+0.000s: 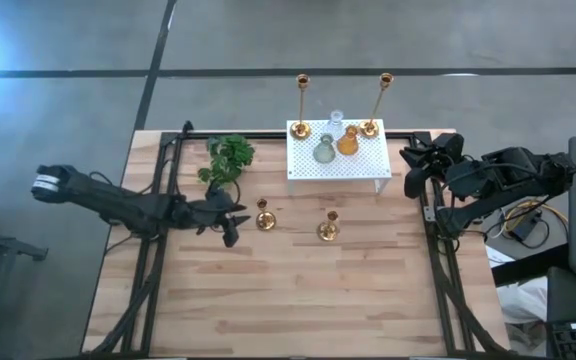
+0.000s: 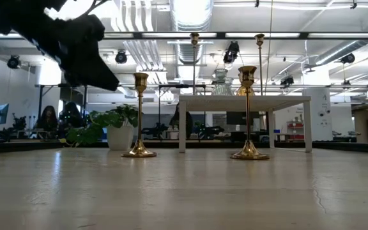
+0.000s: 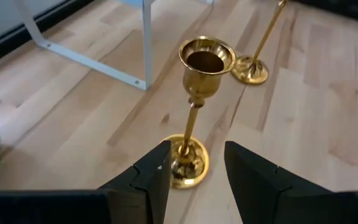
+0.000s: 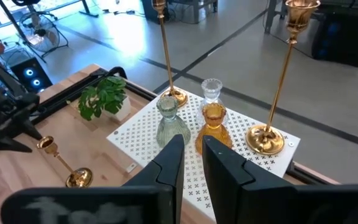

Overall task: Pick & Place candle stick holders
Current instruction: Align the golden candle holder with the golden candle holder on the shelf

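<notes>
Candlestick point(image 3: 194, 118) cup empty, left gripper point(image 3: 194, 165) fingers spread beside it

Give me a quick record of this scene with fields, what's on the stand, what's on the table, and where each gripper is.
On stand: white perforated stand carries two tall gold metal candlesticks and three small bulbous glass holders: amber, pale green, clear.
On table: two shorter gold metal candlesticks upright on the wooden tabletop; green leafy plant beside the stand.
Left gripper: fingers open, raised beside the nearer short candlestick, not gripping.
Right gripper: waiting at the table's right edge, facing the stand, holding nothing.
</notes>
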